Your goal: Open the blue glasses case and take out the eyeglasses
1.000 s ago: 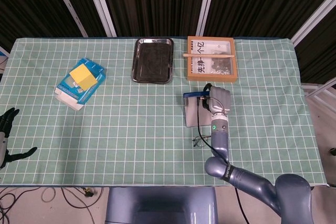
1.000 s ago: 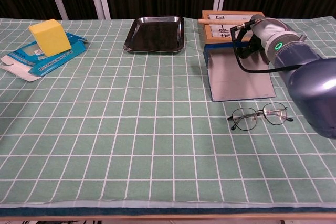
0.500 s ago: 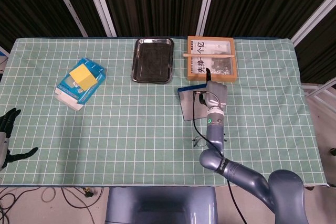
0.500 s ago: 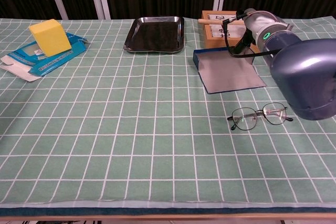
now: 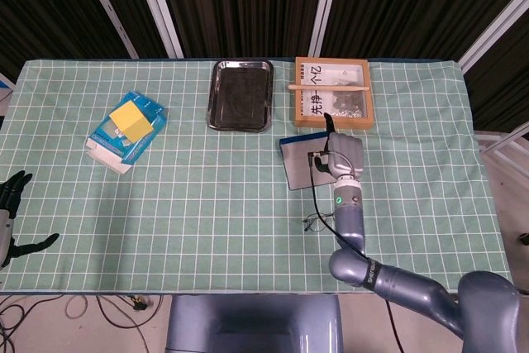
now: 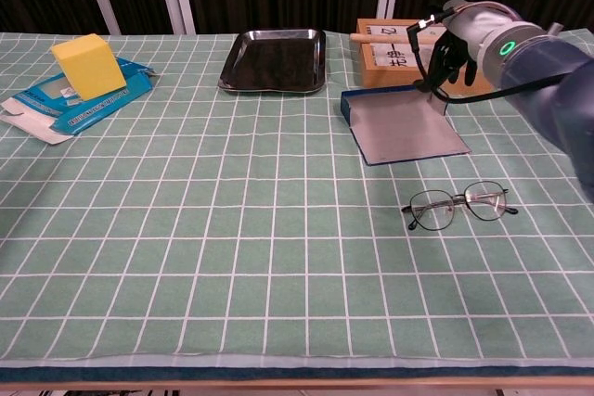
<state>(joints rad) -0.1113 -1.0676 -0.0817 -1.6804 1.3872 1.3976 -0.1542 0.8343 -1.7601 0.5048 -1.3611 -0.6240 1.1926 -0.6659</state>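
The flat blue glasses case lies open. Just in front of it lie thin wire-framed eyeglasses. Right hand hovers over its far edge, fingers curled on nothing; left hand is held spread above the table.

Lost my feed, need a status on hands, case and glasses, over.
Right hand over the case's far edge, grip unclear. Left hand open at table's left edge. Blue glasses case flat; eyeglasses out on the cloth. Nothing obstructing.

1 case, 1 eyeglasses, 1 tray, 2 boxes.

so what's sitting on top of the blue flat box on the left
A yellow block rests on the opened blue cardboard box. The part of the box beneath the block is hidden.
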